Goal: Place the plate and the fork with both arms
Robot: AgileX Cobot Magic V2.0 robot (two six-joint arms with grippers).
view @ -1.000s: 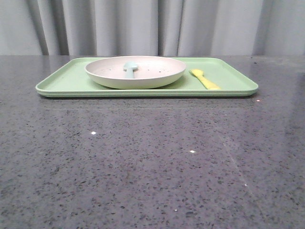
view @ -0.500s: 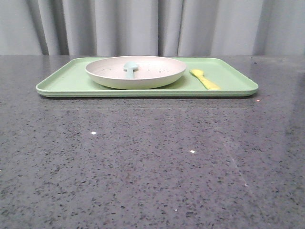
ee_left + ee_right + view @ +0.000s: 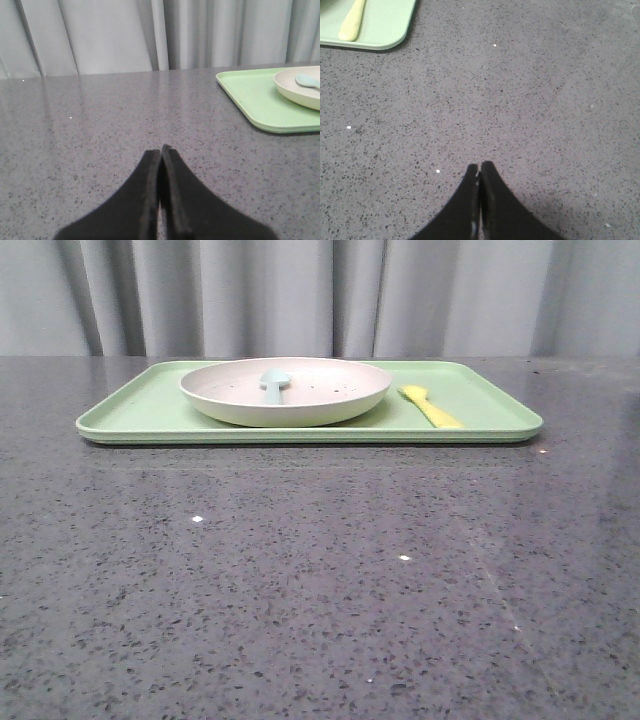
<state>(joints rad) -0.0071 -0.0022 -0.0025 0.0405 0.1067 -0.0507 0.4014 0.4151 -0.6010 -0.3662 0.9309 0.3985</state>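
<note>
The off-white plate (image 3: 285,390) rests on a light-green tray (image 3: 130,415) at the far side of the table, with a pale blue spoon (image 3: 273,382) lying in it. The yellow fork (image 3: 430,406) lies on the tray to the right of the plate. In the left wrist view my left gripper (image 3: 161,150) is shut and empty above bare tabletop, with the tray (image 3: 252,97) and plate (image 3: 300,90) well off to one side. My right gripper (image 3: 479,167) is shut and empty too, far from the fork (image 3: 352,21). Neither gripper shows in the front view.
The table is dark speckled stone (image 3: 320,580). Grey curtains (image 3: 300,295) hang behind its far edge. The tray's corner (image 3: 395,42) shows in the right wrist view.
</note>
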